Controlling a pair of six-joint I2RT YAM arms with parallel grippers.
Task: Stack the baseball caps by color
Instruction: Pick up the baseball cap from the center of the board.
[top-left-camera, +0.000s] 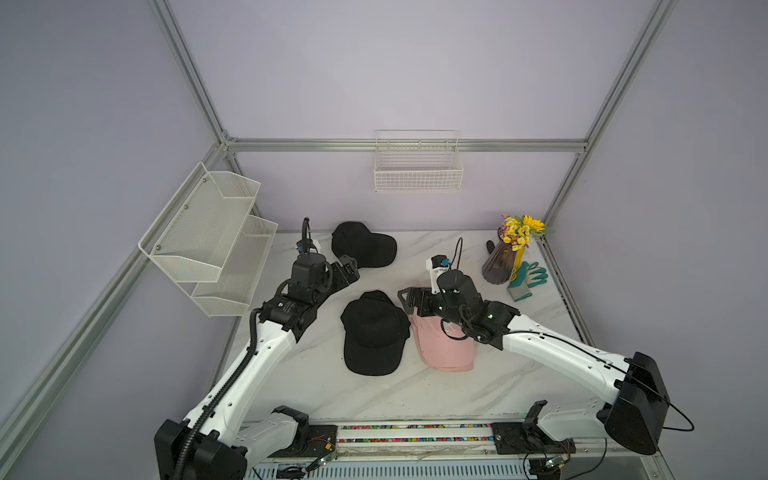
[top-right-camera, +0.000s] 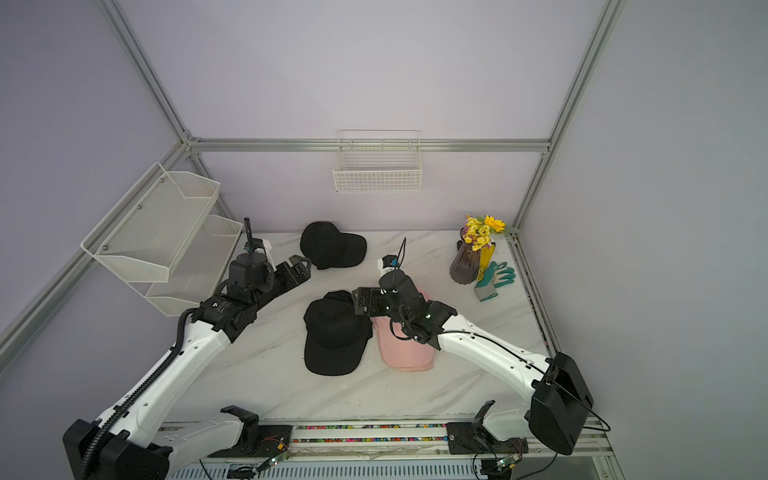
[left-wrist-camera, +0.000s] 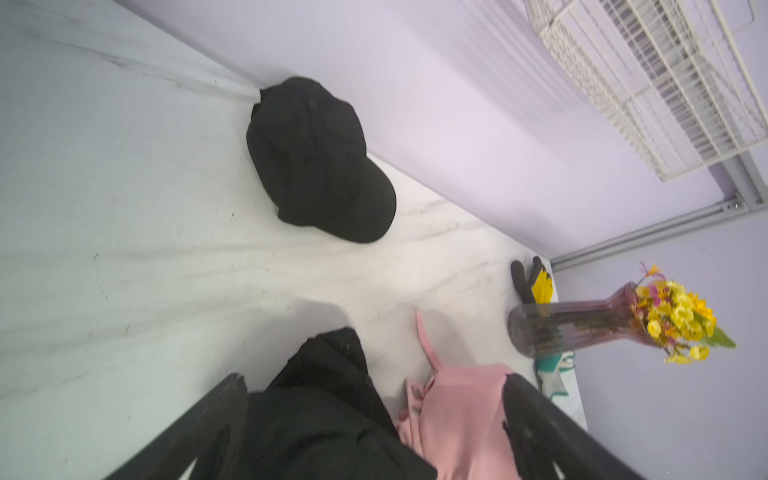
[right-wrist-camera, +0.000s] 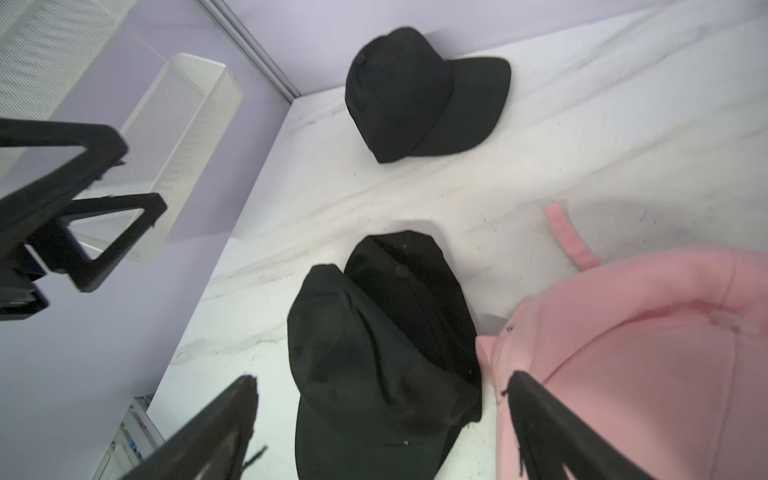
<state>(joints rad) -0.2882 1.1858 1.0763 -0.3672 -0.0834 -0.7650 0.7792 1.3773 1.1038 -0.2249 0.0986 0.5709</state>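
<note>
Pink caps (top-left-camera: 449, 353) lie just below the right gripper (top-left-camera: 404, 301), apparently untouched.

Matt black cloth cap (top-left-camera: 374, 332) mid-frame; soft pink cloth cap (top-left-camera: 449, 353); smooth marble-look table (top-left-camera: 415, 395); metal mesh rack (top-left-camera: 199, 232); ribbed glossy vase (top-left-camera: 498, 266).

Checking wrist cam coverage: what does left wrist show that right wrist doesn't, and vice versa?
Left wrist only: the flower vase, the wire basket on the wall, a bit of teal glove. Right wrist only: the mesh shelf, plus the left gripper from outside, open. Both: the lone black cap, the stacked black caps and the pink cap beside them.
</note>
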